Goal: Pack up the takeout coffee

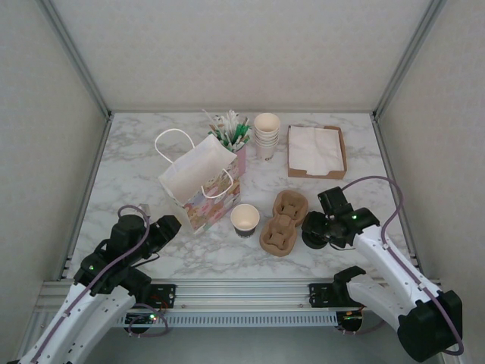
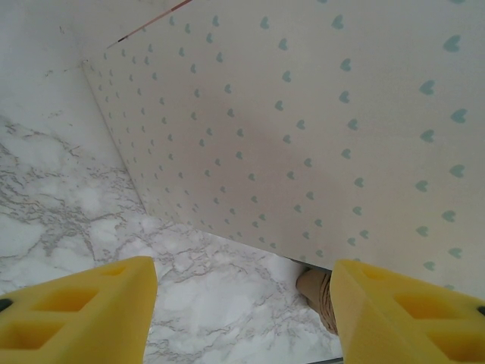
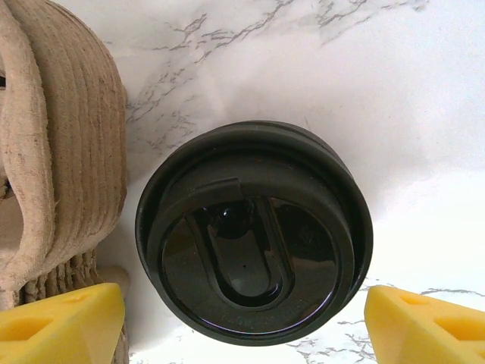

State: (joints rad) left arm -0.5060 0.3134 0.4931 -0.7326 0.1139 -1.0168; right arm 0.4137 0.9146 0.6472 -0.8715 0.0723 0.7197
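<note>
Right pincer [image 3: 242, 334] gapes over the lid [image 3: 254, 231] just right of the carrier [image 3: 68, 152]; I'd centre, drop straight, pinch its rim gently. Left pincer [image 2: 242, 318] is spread too.

Going by the carrier [image 1: 283, 222], I see the lone cup [image 1: 245, 218] just left, the bag [image 1: 198, 182] farther left, the lid [image 3: 254, 231] just right, the cup stack [image 1: 266, 135] behind, and the napkin tray [image 1: 317, 151] behind-right.
</note>
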